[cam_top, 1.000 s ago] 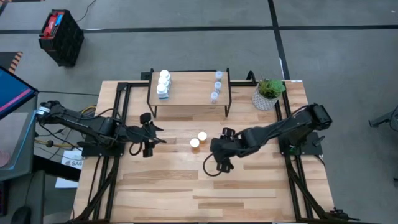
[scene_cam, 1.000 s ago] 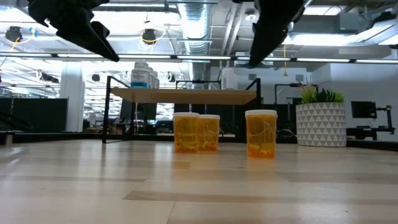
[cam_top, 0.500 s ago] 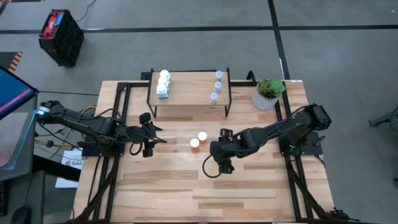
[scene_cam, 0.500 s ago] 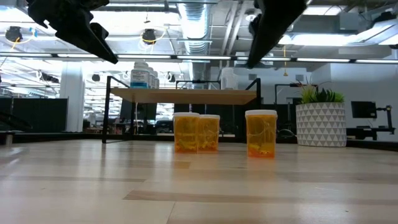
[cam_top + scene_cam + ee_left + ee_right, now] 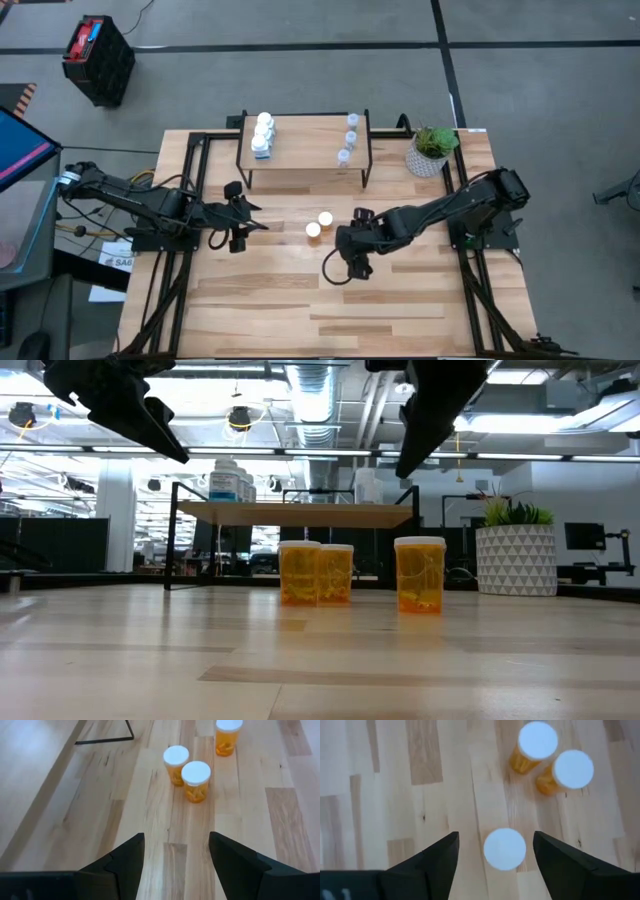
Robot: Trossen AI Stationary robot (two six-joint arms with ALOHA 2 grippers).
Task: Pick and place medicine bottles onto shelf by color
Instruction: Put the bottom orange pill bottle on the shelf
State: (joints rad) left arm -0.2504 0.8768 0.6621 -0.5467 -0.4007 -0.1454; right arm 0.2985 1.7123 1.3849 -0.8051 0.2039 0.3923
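Worktop [image 5: 260, 300] of pale wood takes up the middle of the high view, with the shelf [image 5: 305, 140] near its far edge. Three white bottles [image 5: 262, 134] with blue labels stand in a row at the shelf's left end and three clear bottles [image 5: 348, 137] at its right end. A potted plant [image 5: 430, 150] sits just right of the shelf. In front of the shelf, two orange bottles [image 5: 319, 224] stand close together on the worktop. The right claw [image 5: 352, 262] hangs just right of them, over a third orange bottle hidden beneath it here. The left claw [image 5: 240, 222] waits well to the left of the pair.

From the low view, all three orange bottles stand upright on the worktop: two touching [image 5: 316, 573] and the third orange bottle [image 5: 420, 574] apart to their right, all in front of the shelf. Both arms hang above, clear of the bottles.

Through the left wrist view, the left claw [image 5: 176, 865] stands open and empty, its fingers [image 5: 127, 860] spread over bare wood, with the three orange bottles farther ahead.

Through the right wrist view, the right claw [image 5: 495, 852] is open, its fingers [image 5: 442, 855] either side of the lone bottle's white cap [image 5: 504, 849] and not touching it. The other two caps lie beyond, side by side.
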